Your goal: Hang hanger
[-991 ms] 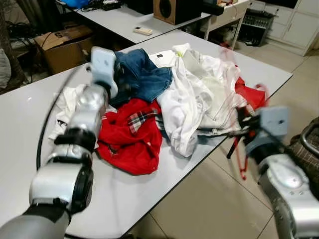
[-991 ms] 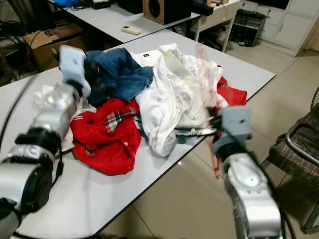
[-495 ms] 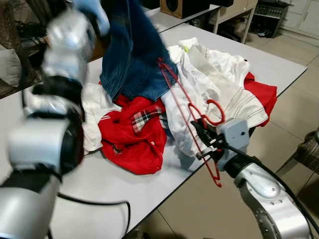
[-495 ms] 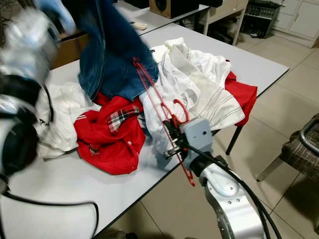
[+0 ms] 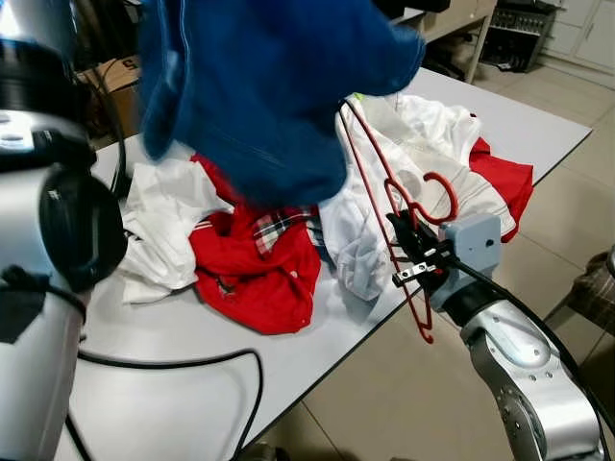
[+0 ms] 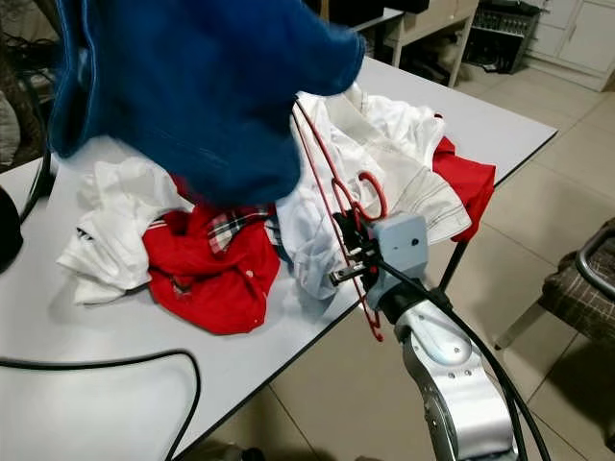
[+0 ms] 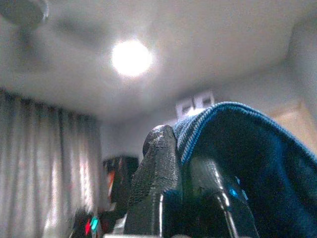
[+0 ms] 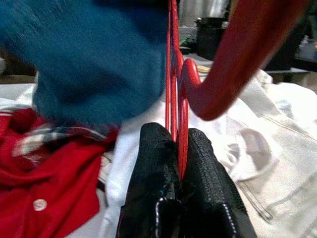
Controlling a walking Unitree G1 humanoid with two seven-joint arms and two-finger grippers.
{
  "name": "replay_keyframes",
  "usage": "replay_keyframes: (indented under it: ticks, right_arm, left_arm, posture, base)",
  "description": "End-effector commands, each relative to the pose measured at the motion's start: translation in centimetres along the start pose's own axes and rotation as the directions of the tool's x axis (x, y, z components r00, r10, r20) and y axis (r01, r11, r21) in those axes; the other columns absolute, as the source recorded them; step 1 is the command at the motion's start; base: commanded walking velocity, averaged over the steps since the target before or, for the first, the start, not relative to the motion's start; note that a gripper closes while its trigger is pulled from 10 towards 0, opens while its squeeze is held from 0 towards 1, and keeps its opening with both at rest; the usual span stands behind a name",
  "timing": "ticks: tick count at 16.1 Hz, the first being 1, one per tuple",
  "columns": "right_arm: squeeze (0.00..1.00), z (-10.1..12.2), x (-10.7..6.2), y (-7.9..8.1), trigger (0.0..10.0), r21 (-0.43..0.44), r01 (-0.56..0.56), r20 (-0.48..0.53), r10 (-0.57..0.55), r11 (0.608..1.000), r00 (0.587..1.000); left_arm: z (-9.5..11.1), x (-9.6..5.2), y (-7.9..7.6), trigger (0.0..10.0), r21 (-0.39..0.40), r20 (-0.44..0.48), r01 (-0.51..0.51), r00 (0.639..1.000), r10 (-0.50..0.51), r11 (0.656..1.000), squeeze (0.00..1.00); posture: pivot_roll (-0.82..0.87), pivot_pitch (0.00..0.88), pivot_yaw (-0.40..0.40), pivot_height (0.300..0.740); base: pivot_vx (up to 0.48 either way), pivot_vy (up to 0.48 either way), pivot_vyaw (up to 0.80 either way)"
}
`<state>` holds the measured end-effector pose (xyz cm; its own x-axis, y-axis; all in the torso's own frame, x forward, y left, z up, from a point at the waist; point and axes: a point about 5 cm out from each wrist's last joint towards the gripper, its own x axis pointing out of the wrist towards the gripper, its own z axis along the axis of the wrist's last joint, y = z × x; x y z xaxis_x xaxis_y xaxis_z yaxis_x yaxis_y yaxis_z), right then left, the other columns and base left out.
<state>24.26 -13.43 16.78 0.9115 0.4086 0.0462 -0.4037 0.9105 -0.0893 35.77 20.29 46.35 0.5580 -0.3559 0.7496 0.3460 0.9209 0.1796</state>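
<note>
Right gripper [image 5: 411, 252] pinches thin red plastic hanger [image 5: 384, 202] by the table edge — left gripper [image 7: 185, 163] clamps raised blue denim garment [image 5: 269, 86].

A pile of clothes [image 5: 404, 182] lies on the table [image 5: 192, 384], spread toward its right edge. Above the pile's left half hangs a pair of jeans [image 5: 269, 86], held up by the left hand [image 7: 181, 198] clamped on the cloth. The right hand [image 5: 415, 252] is at the table's right edge, gripping a hanger [image 5: 389, 206] that leans over the pile, just right of the jeans. A cable [image 5: 183, 363] lies across the near table. A chair [image 6: 577, 279] stands on the floor at far right.
</note>
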Motion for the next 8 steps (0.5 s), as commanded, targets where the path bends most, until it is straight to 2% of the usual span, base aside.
replay_keyframes:
  ticks: [1, 3, 4, 5, 6, 7, 8]
  right_arm:
    - [0.00, 0.5, 0.3, 0.1, 10.0, 0.000, -0.023, 0.030, 0.023, 1.000, 0.999]
    - [0.00, 0.6, 0.6, 0.1, 10.0, -0.006, -0.048, 0.027, 0.048, 0.999, 0.998]
    - [0.00, 0.5, 0.7, 0.1, 10.0, -0.013, -0.062, 0.013, 0.063, 0.998, 0.998]
    - [0.00, 0.3, 0.8, 0.2, 10.0, -0.021, -0.082, -0.010, 0.081, 0.996, 0.997]
    - [0.00, 0.2, 0.9, 0.3, 10.0, -0.022, -0.086, -0.017, 0.086, 0.996, 0.996]
    - [0.00, 0.2, 1.0, 0.3, 10.0, -0.021, -0.083, -0.016, 0.082, 0.996, 0.996]
    - [0.00, 0.2, 1.2, 0.2, 10.0, -0.018, -0.072, -0.016, 0.072, 0.997, 0.997]
  left_arm:
    - [-1.5, -0.8, 0.0, 0.0, 0.018, -0.094, 0.027, 0.995, -0.025, 0.999, 0.00]
    - [-5.1, -3.4, -0.9, 0.0, 0.135, -0.275, 0.174, 0.952, -0.131, 0.975, 0.00]
    - [-6.0, -4.2, -0.6, 0.0, 0.156, -0.319, 0.163, 0.942, -0.106, 0.974, 0.00]
    - [-6.8, -5.3, 0.5, 0.0, 0.174, -0.365, 0.097, 0.931, -0.027, 0.980, 0.00]
    - [-6.8, -6.1, 1.5, 0.0, 0.165, -0.380, 0.052, 0.925, 0.015, 0.985, 0.00]
    - [-6.9, -6.7, 1.5, 0.0, 0.152, -0.397, 0.082, 0.918, -0.015, 0.985, 0.00]
    - [-7.4, -7.6, 0.9, 0.0, 0.138, -0.445, 0.148, 0.892, -0.073, 0.979, 0.00]
  posture:
    - [-0.13, 0.000, 0.084, 0.740]
    - [-0.13, 0.000, 0.074, 0.740]
    - [-0.13, 0.000, 0.071, 0.740]
    - [-0.12, 0.000, 0.065, 0.740]
    - [-0.12, 0.000, 0.061, 0.740]
    - [-0.12, 0.000, 0.056, 0.740]
    - [-0.11, 0.000, 0.046, 0.740]
  base:
    - [0.000, 0.000, 0.00]
    - [0.000, 0.000, 0.00]
    - [0.000, 0.000, 0.00]
    - [0.000, 0.000, 0.00]
    - [0.000, 0.000, 0.00]
    - [0.000, 0.000, 0.00]
    - [0.000, 0.000, 0.00]
